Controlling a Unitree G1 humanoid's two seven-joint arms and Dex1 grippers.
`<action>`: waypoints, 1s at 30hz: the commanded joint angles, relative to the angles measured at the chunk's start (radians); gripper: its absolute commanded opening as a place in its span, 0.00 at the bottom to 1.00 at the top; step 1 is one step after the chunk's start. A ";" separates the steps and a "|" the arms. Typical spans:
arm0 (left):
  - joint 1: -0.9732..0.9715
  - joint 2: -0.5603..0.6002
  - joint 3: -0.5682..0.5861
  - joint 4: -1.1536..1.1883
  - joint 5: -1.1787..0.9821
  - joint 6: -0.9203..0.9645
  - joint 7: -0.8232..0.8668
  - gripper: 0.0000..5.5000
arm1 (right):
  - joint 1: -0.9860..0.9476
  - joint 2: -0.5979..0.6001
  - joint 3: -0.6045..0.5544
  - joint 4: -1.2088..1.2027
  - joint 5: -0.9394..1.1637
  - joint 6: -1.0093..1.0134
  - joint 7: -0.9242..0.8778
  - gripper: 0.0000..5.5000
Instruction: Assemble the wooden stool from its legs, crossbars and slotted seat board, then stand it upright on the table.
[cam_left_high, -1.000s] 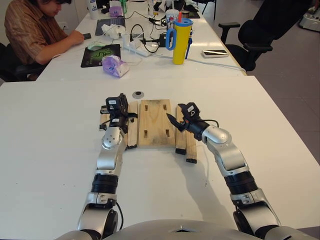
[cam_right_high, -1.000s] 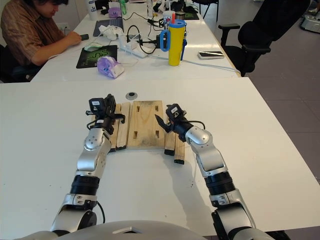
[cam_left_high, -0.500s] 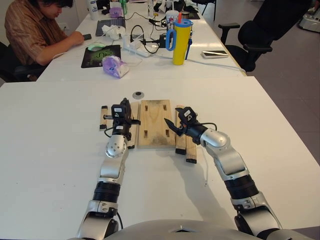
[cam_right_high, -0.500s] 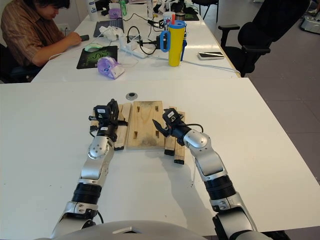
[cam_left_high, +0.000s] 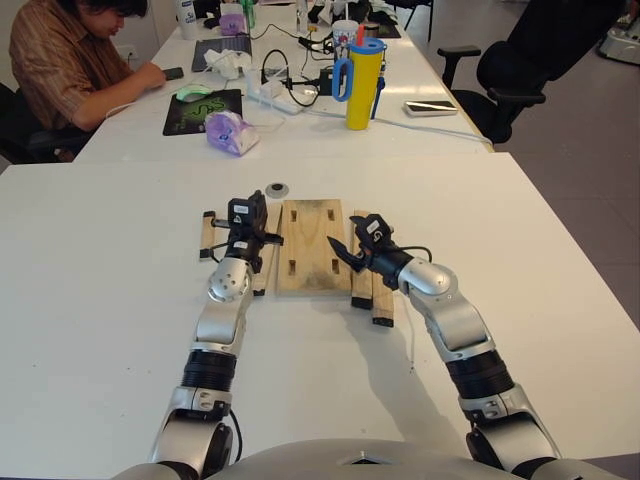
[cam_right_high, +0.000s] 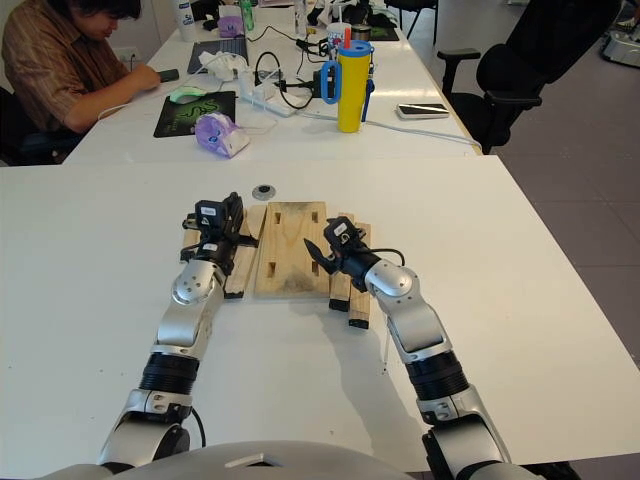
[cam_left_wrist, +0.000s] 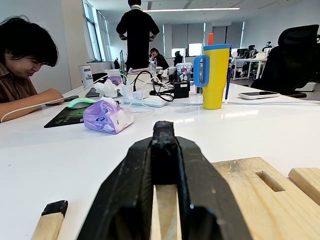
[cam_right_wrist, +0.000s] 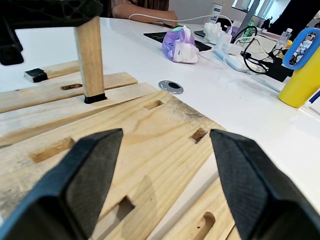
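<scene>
The left hand (cam_left_high: 247, 224) is clamped tight on a short crossbar and holds it upright. In the left wrist view the two black fingers (cam_left_wrist: 125, 190) press against the pale wood from both sides. The crossbar's black-capped lower end touches the loose slats (cam_right_wrist: 60, 92) lying flat on the counter (cam_left_high: 100, 300) directly under this hand. Just outside the hand, on the side away from the right hand, lies a short piece (cam_left_high: 207, 236) with a black cap.

The seat board (cam_left_high: 310, 245) lies flat between the two hands, slots facing up, close beside the left hand's slats.

The right hand (cam_left_high: 343, 254) is spread wide and grips nothing. It hangs over the seat board's edge nearest it, with its fingers (cam_right_wrist: 90, 175) pointing across the board toward the left hand. Under and just behind this hand two more wooden bars (cam_left_high: 375, 292) lie side by side against the board.

Beyond the left hand, a small round grommet (cam_left_high: 276, 189) sits in the counter. Farther off, on the next counter, stand a purple tissue pack (cam_left_high: 228, 132) and a yellow tumbler (cam_left_high: 363, 80).
</scene>
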 joint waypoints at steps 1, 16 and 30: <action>0.075 0.013 -0.004 0.106 0.008 0.127 -0.017 0.08 | -0.003 0.005 0.000 0.006 -0.005 -0.007 -0.006 0.59; -0.006 0.002 0.051 -0.053 -0.028 -0.013 0.004 0.37 | 0.000 0.025 -0.001 0.031 -0.001 -0.017 -0.017 0.59; -0.230 0.048 0.134 -0.194 -0.125 0.089 -0.028 0.44 | -0.006 0.040 -0.002 0.046 -0.006 -0.026 -0.023 0.59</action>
